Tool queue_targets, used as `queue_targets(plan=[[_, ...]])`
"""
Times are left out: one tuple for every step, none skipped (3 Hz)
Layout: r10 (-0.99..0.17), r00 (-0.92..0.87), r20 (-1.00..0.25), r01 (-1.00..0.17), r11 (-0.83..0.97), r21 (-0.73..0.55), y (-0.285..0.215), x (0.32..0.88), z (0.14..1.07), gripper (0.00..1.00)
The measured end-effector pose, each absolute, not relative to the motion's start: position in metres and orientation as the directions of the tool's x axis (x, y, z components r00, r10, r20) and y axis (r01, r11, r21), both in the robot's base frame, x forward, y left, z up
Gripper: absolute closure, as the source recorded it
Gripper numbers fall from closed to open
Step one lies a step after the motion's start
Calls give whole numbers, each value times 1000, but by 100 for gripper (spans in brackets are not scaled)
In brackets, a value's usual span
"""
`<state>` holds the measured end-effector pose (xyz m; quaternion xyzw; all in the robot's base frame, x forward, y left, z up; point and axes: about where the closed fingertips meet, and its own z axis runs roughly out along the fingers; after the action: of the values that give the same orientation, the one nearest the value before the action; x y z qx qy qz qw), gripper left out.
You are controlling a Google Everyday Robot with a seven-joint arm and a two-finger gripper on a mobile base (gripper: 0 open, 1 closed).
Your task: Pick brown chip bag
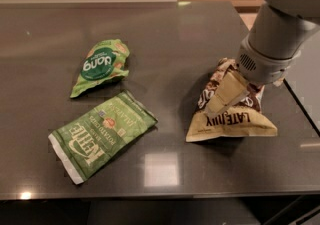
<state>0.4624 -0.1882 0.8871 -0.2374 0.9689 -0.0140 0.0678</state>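
The brown chip bag (235,123) stands at the right of the dark table (165,44), its tan band with "LATE JULY" resting on the surface. My gripper (226,100) comes down from the upper right onto the bag's upper part. One tan finger (227,94) lies across the front of the bag; the other is hidden behind it. The bag's top sits loosely between them. The grey wrist (265,59) covers the bag's top edge.
A small green "dang" bag (100,66) lies at the left middle. A flat green "Kettle" bag (102,136) lies in front of it. The table's right edge (300,104) runs close beside the brown bag.
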Motion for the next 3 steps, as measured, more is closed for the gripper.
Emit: queue_targets(plan=[[-462,-880,-114,-458,887,-63,-181,462,872,0],[-448,-888,-101,-442,893,-78,-182,465,860,0],[-418,-905,-84,-410,907,-98,-185,467,853,17]])
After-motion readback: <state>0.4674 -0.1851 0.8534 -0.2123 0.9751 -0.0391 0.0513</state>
